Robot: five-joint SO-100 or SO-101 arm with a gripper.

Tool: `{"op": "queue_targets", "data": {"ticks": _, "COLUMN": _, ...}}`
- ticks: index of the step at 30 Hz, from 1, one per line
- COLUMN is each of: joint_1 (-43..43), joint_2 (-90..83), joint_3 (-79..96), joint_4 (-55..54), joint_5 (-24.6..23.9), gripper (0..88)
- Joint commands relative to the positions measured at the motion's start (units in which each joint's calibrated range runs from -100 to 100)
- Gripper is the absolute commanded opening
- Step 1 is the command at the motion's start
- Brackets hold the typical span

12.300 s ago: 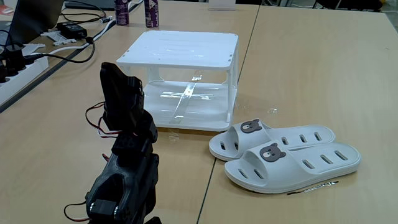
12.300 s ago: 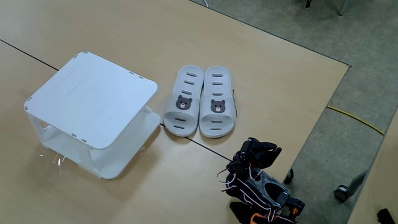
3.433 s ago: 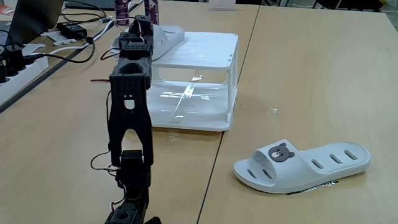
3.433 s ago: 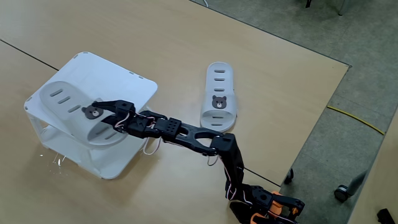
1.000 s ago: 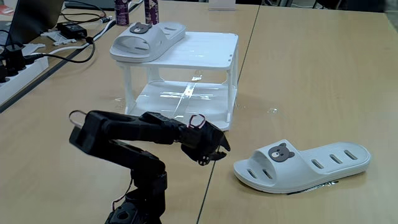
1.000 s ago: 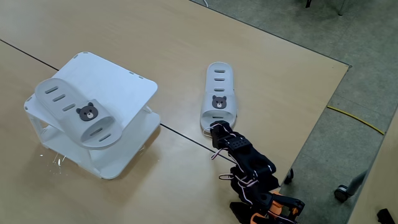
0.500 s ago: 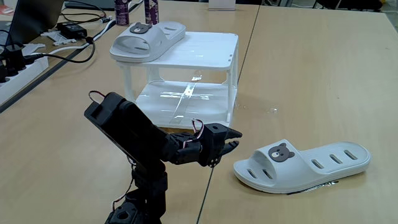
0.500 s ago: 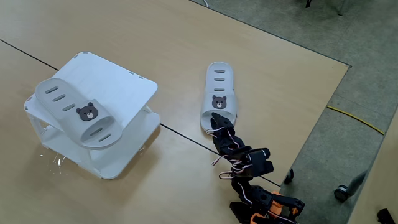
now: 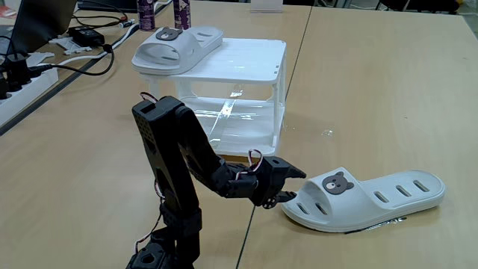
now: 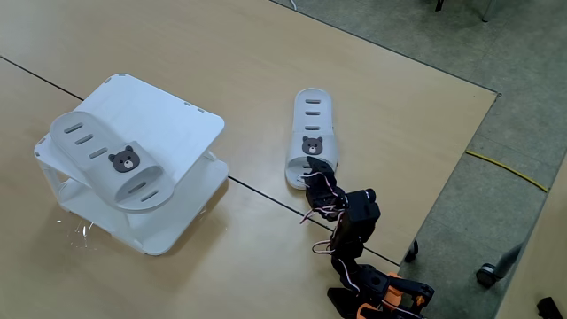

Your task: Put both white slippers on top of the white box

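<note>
Tan wooden tabletop (image 10: 372,80), grey carpet (image 10: 496,44) beyond.

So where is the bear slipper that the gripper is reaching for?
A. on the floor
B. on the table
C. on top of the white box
B: the slipper lies flat on the table, with the gripper at its toe opening.

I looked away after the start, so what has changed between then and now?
One slipper went from the table onto the white box and was let go. The gripper then reached to the open end of the other slipper, which has shifted slightly. The box stayed put.
</note>
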Motion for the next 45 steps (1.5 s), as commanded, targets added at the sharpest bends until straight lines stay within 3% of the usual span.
{"op": "queue_targets", "data": {"ticks": 1, "joint_1": 0.43, "joint_2": 2.15, "joint_3": -5.56, "joint_4": -1.43, "joint_5": 0.42, "gripper": 18.9}}
{"op": "queue_targets", "data": {"ticks": 6, "joint_1": 0.51, "joint_2": 5.43, "joint_3": -11.42, "joint_4": -1.43, "joint_5": 0.42, "gripper": 25.3}}
{"op": "queue_targets", "data": {"ticks": 16, "joint_1": 5.12, "joint_2": 17.04, "joint_3": -24.86, "joint_4": -1.43, "joint_5": 0.42, "gripper": 25.3}}
{"op": "queue_targets", "data": {"ticks": 35, "joint_1": 4.95, "joint_2": 33.28, "joint_3": -44.71, "joint_4": -1.43, "joint_5": 0.42, "gripper": 24.6}}
{"op": "queue_targets", "data": {"ticks": 37, "joint_1": 5.04, "joint_2": 33.36, "joint_3": -44.71, "joint_4": -1.43, "joint_5": 0.42, "gripper": 19.4}}
{"op": "queue_targets", "data": {"ticks": 40, "joint_1": 5.04, "joint_2": 33.36, "joint_3": -44.44, "joint_4": -1.43, "joint_5": 0.42, "gripper": 2.3}}
{"op": "queue_targets", "data": {"ticks": 45, "joint_1": 5.04, "joint_2": 30.33, "joint_3": -45.34, "joint_4": -1.43, "joint_5": 0.42, "gripper": 0.8}}
